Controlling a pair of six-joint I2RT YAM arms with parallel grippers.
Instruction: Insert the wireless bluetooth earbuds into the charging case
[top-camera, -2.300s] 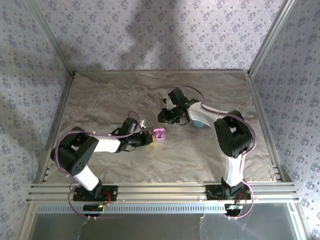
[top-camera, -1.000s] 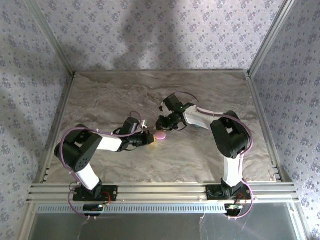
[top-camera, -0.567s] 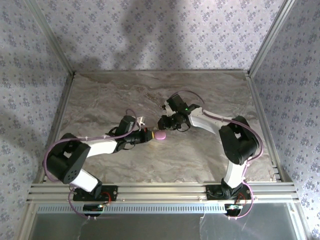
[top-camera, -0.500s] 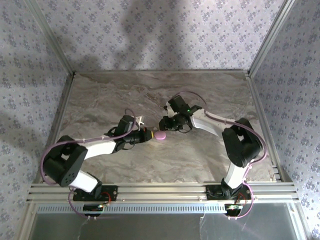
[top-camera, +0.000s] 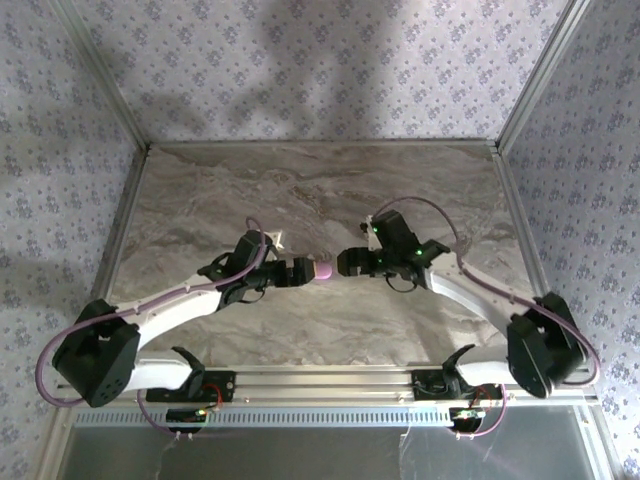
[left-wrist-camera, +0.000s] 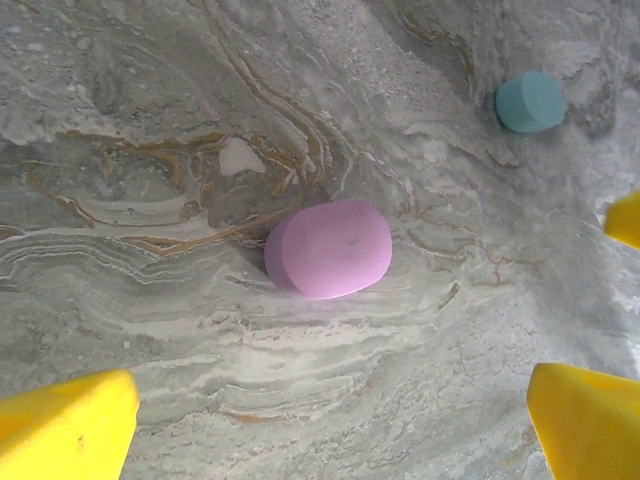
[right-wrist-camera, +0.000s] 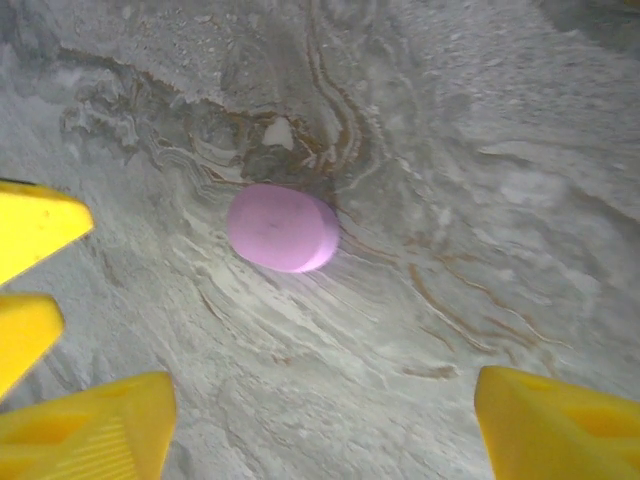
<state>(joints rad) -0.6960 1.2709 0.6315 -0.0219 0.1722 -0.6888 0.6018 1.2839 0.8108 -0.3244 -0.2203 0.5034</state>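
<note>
Both arms now stretch low across the marbled worktop (top-camera: 200, 190), where half a second ago they stood more upright with elbows raised. The right arm's elbow has swung out toward the right rail, and the left arm's has dropped to the near left corner. The left gripper (top-camera: 300, 270) and the right gripper (top-camera: 352, 263) have drawn back to either side of the pink charging case (top-camera: 323, 270), which stays where it was. More than two seconds ago that case appeared to lie open; it is now a closed, smooth oval.

In the left wrist view the left gripper's (left-wrist-camera: 330, 430) yellow fingers (left-wrist-camera: 65, 425) are spread wide at the bottom corners. They hold nothing, and the pink charging case (left-wrist-camera: 328, 248) lies ahead of them, untouched. The teal charging case (left-wrist-camera: 530, 100) rests well apart, farther back on the stone.

In the right wrist view the right gripper's (right-wrist-camera: 320, 430) fingers (right-wrist-camera: 555, 425) are also wide apart and empty. The pink charging case (right-wrist-camera: 283, 227) sits clear of them, flat on the worktop. Whether the earbuds are inside the shut case cannot be told from these views.
</note>
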